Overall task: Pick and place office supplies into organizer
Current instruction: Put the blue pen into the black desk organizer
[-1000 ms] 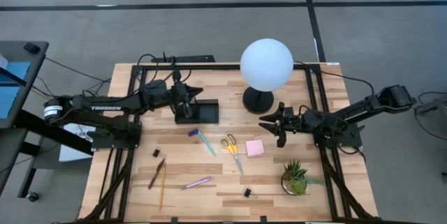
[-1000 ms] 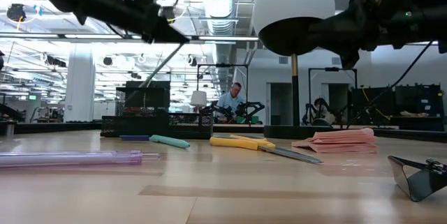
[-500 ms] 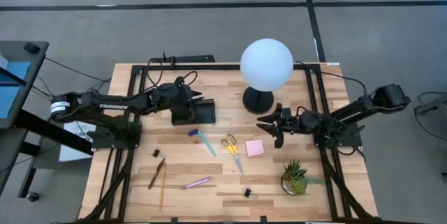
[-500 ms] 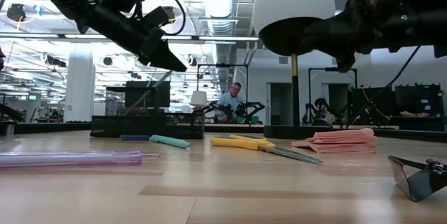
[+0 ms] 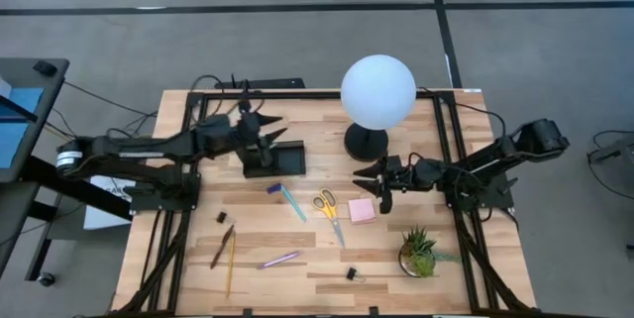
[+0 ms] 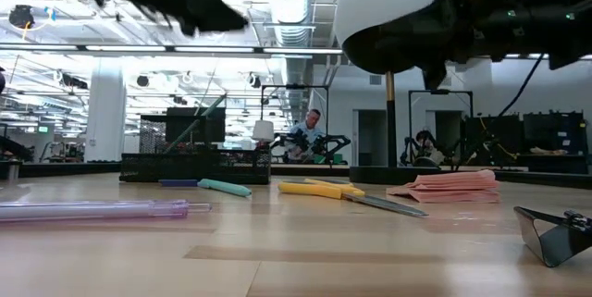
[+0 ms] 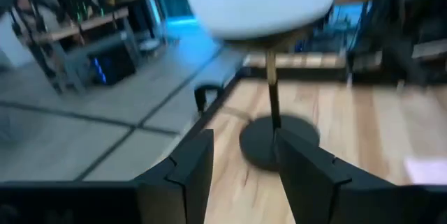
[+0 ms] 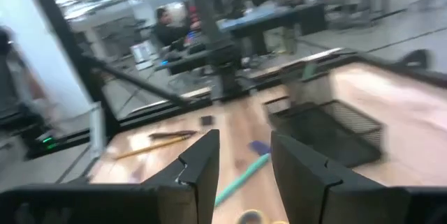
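The black organizer (image 5: 280,159) stands at the far left-middle of the table, and a thin pen (image 6: 205,117) leans slanted in its cup. My left gripper (image 5: 265,132) hovers open above it, empty. Toward the right, my right gripper (image 5: 369,183) is open and empty above the far edge of the pink sticky-note pad (image 5: 361,209). Lying flat on the table are the yellow scissors (image 5: 329,210), a teal pen (image 5: 293,202), a small blue piece (image 5: 274,188), a brown pen and yellow pencil (image 5: 229,280), a purple pen (image 5: 280,259) and two black clips (image 5: 222,217) (image 5: 351,273).
A white globe lamp (image 5: 377,90) on a round black base (image 5: 366,143) stands far right of the organizer, close behind my right gripper. A small potted plant (image 5: 419,254) sits near the right front. Bare wood lies along the near edge.
My left gripper went down with the thin pen into the organizer's cup, opened and let go, then rose clear; the pen stays leaning in the cup. My right gripper has moved toward the table's left edge, coming over the sticky-note pad.
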Tool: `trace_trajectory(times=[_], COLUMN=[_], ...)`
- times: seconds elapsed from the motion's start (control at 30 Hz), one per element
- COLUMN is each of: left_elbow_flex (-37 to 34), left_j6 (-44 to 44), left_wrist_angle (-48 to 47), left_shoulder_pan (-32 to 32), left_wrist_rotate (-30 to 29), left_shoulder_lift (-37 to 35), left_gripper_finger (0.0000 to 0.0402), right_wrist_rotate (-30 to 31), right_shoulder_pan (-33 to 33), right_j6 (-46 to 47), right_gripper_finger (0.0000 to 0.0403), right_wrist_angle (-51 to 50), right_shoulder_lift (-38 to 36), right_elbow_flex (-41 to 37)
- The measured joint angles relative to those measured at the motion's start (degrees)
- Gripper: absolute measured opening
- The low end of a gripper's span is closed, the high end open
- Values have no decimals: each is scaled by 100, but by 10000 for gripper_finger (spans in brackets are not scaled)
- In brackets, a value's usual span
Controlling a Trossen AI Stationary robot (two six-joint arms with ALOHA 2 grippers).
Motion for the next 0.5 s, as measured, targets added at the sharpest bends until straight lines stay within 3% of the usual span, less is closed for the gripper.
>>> trace_trajectory(times=[0.13,0.27,0.5], left_elbow_flex=[268,276,268], left_j6=[-81,-301,-677], left_wrist_angle=[-632,-1240,-2256], left_shoulder_pan=[-228,-466,-688], left_wrist_rotate=[129,306,-37], left_shoulder_lift=[-709,-1259,-1556], left_gripper_finger=[140,134,126], right_wrist_rotate=[-552,-535,275], right_shoulder_pan=[190,458,601], right_j6=[2,3,-86], right_gripper_finger=[122,121,118], right_wrist_angle=[1,2,-619], right_shoulder_lift=[530,1348,2953], right_elbow_flex=[438,1050,2554])
